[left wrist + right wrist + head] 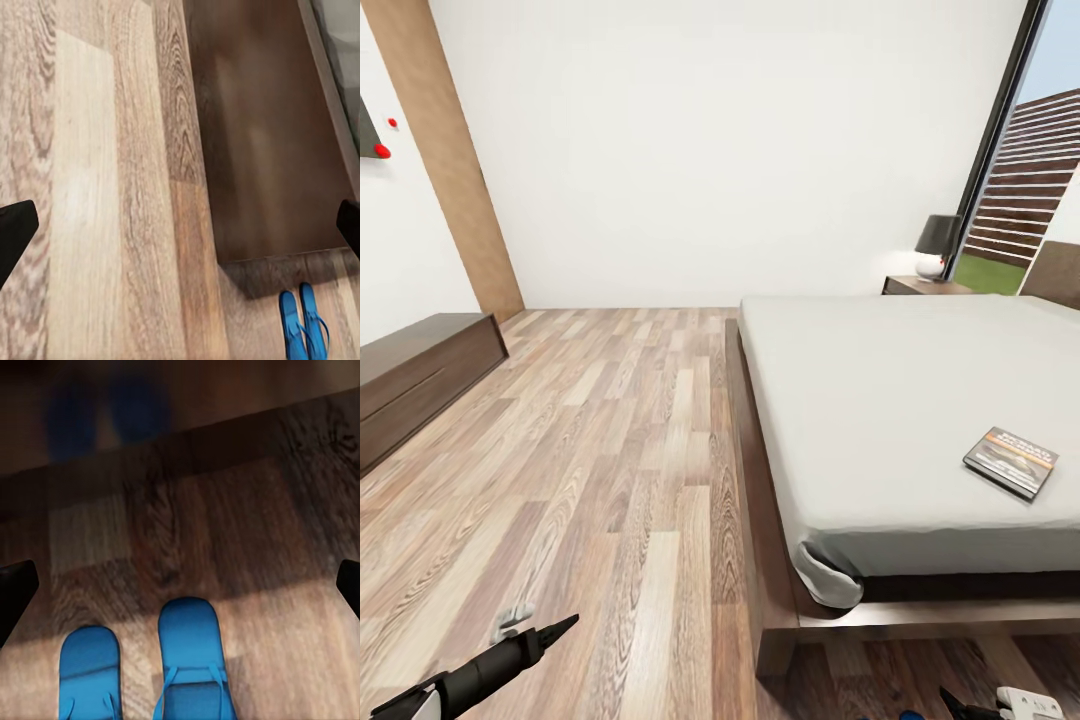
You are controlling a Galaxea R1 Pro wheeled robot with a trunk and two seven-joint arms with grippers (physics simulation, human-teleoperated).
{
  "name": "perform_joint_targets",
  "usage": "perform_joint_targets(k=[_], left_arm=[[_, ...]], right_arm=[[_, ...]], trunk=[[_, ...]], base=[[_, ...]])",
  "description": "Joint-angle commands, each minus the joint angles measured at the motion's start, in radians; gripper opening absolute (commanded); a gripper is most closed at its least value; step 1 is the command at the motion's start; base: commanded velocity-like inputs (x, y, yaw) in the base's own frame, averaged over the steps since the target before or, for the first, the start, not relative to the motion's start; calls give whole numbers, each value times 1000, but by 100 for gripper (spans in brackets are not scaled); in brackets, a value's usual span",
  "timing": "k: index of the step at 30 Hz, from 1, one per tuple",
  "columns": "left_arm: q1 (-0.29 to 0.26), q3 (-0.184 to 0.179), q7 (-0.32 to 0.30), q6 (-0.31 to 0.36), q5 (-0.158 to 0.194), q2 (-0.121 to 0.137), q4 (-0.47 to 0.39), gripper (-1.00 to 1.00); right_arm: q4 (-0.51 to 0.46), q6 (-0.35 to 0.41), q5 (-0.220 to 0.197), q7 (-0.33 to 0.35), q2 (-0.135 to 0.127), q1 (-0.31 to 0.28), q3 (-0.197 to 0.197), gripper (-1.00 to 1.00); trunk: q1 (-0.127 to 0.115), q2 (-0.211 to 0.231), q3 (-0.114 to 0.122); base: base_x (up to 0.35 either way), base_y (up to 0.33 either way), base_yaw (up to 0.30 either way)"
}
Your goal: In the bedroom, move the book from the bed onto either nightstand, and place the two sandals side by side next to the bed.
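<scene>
At the far left a long low bench (415,375) sits against the wall, well apart from the left gripper (565,627), which hangs low over the plank floor (610,450). In its wrist view the fingers (15,232) stand wide apart with nothing between them, above the boards beside the bed frame (270,150). The two sandals (304,326) lie side by side on the floor just past the frame's corner. The right gripper (180,585) hovers right over them, spread and empty, the sandals' heels pointing at the frame. Further right, the book (1010,461) rests flat on the bed (900,400), well away from both grippers. Beyond it a nightstand (922,286) carries a lamp (936,245).
</scene>
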Motion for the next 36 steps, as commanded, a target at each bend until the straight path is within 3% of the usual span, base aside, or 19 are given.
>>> perform_joint_targets(k=[1,7,36], left_arm=[[-1,5,-5,9,-1,0,0,100],[-1,5,-5,10,-1,0,0,100],[-1,3,-3,8,-1,-2,0,100]], right_arm=[[2,-3,-10,4,0,-1,7,100],[3,-3,-11,3,0,-1,8,100],[9,-3,-17,0,1,-1,8,100]], trunk=[[0,0,-1],[-3,1,22],[-114,204,113]], base=[[0,0,0],[0,0,0],[0,0,0]])
